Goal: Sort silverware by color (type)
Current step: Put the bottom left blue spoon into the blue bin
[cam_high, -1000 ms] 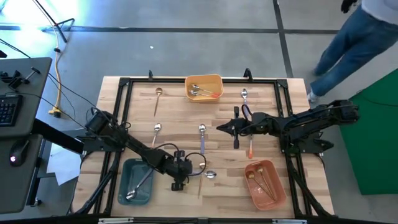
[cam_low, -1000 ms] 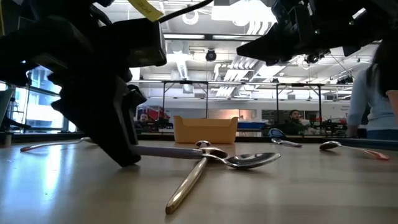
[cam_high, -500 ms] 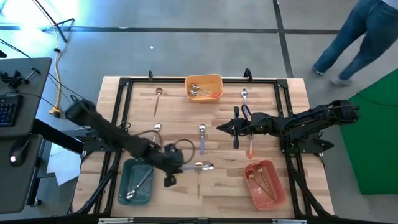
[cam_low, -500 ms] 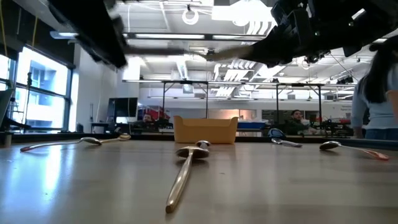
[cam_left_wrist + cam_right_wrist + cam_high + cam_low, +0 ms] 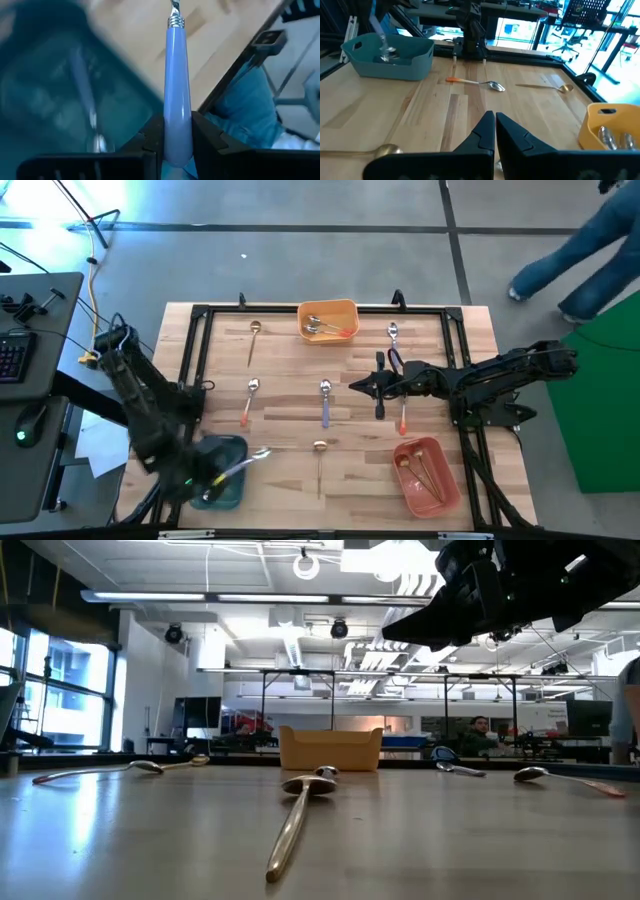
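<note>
My left gripper (image 5: pixel 218 475) is over the teal tray (image 5: pixel 205 455) at the table's near left and is shut on a lavender-handled spoon (image 5: pixel 250 460). The spoon's silver bowl (image 5: pixel 263 452) reaches past the tray's right rim. Another spoon (image 5: pixel 92 117) lies in that tray. My right gripper (image 5: pixel 378 386) hovers shut above the table's middle right, touching nothing. Loose on the wood lie a gold spoon (image 5: pixel 319 460), a lavender spoon (image 5: pixel 325 402), two orange-handled spoons (image 5: pixel 249 396) (image 5: pixel 403 418), a far gold spoon (image 5: pixel 254 336) and a far-right spoon (image 5: pixel 393 338). My left gripper pinches the spoon's lavender handle near its free end (image 5: pixel 178 132) between its two fingers (image 5: pixel 202 135). The spoon runs forward in line with the fingers and points toward the table's right. It is lifted, above the teal tray's rim.
An orange tray (image 5: pixel 345 308) holding spoons sits at the far edge. A pink tray (image 5: pixel 400 480) with gold spoons is at the near right. Black frame rails run along the table's edges. A person walks past beyond the far right corner.
My left gripper lifted the lavender spoon off the table beside the near gold spoon. It carried the spoon toward the table's left and near edge, to above the teal tray. The gold spoon stayed where it lay.
</note>
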